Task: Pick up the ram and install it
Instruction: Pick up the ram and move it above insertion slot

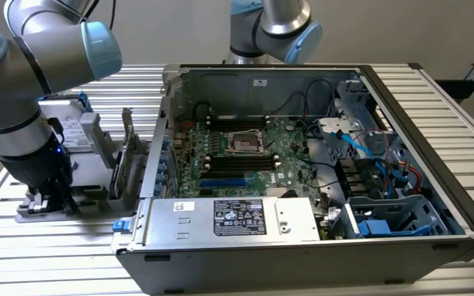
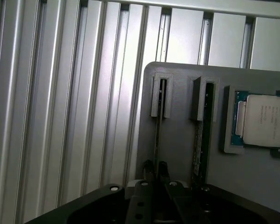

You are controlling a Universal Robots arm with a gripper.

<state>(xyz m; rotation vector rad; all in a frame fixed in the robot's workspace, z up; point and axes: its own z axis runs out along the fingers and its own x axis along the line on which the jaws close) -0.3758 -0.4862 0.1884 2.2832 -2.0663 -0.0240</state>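
Grey plastic holder tray (image 2: 177, 77), exterior-view nine o'clock of open metal computer case (image 1: 261, 271): black gripper (image 2: 156, 169) clamped narrow on thin, dark, edge-on ram stick (image 2: 157, 135), upright in slot. Pick step; probably calls for straight, untilted lift.

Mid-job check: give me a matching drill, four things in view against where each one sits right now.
Things:
1 ram
2 processor chip
3 power supply
4 gripper

Places:
A lying flat in a pocket of the gray holder
B inside the open computer case
C low at the holder, at the ram
D standing on edge in a holder slot

Pairs: 1-D, 2-A, 3-B, 4-C
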